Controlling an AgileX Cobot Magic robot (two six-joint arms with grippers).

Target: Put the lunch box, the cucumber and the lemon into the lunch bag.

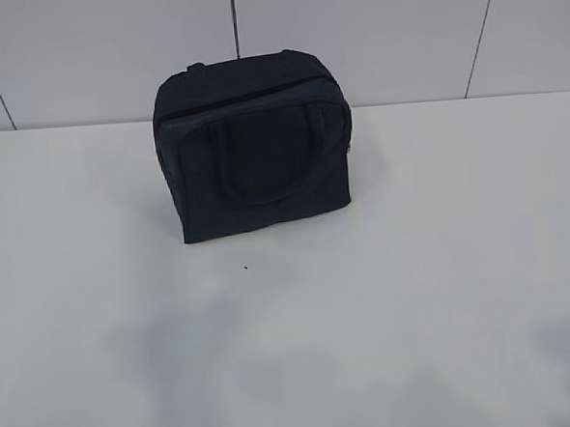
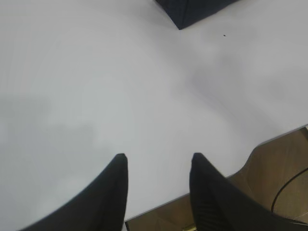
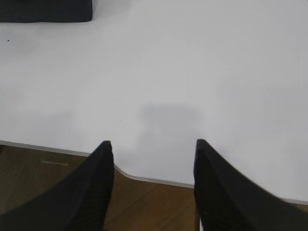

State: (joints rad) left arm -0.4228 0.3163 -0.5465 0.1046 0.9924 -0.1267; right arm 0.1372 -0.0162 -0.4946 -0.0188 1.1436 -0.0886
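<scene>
The dark navy lunch bag [image 1: 254,148] stands upright at the back middle of the white table [image 1: 416,293], its top looking zipped and a loop handle lying against its front. One corner of the lunch bag [image 2: 185,12] shows at the top of the left wrist view, and its lower edge [image 3: 45,10] at the top left of the right wrist view. The lunch box, the cucumber and the lemon are out of view. My left gripper [image 2: 158,156] is open and empty over the table's near edge. My right gripper [image 3: 153,142] is open and empty there too. Neither arm appears in the exterior view.
A white tiled wall [image 1: 371,34] rises right behind the bag. The table's near edge [image 3: 144,179] curves below my right gripper, with brown wooden floor [image 3: 149,207] beneath. A dark cable [image 2: 288,187] lies on the floor at the lower right of the left wrist view.
</scene>
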